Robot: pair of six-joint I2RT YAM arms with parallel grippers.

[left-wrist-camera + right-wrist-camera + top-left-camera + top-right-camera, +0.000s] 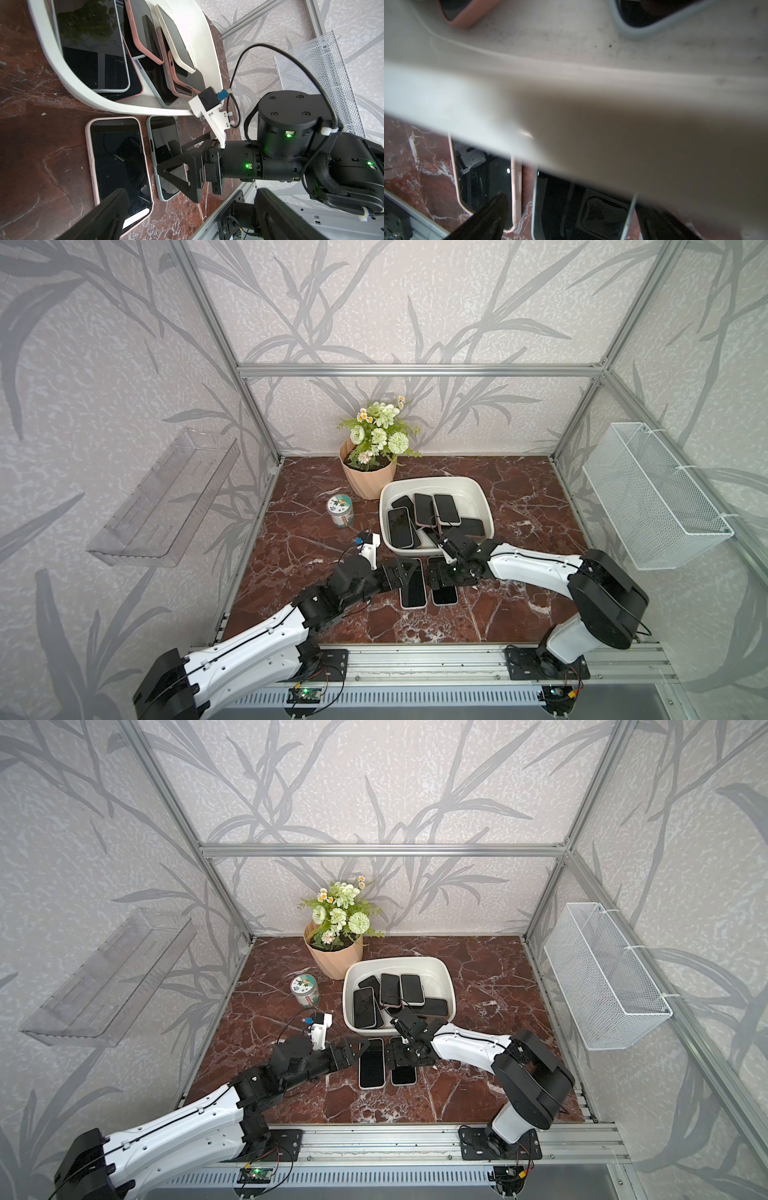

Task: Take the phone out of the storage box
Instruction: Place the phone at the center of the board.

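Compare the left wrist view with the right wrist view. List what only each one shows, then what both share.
Only the left wrist view: the right gripper seen whole, jaws open above the grey-cased phone, the white wire-mesh basket, and most of the pile of phones in the storage box. Only the right wrist view: nothing new, just the box's rim, close and blurred. Both: the box, and the grey-cased phone and pink-cased phone side by side on the marble table.
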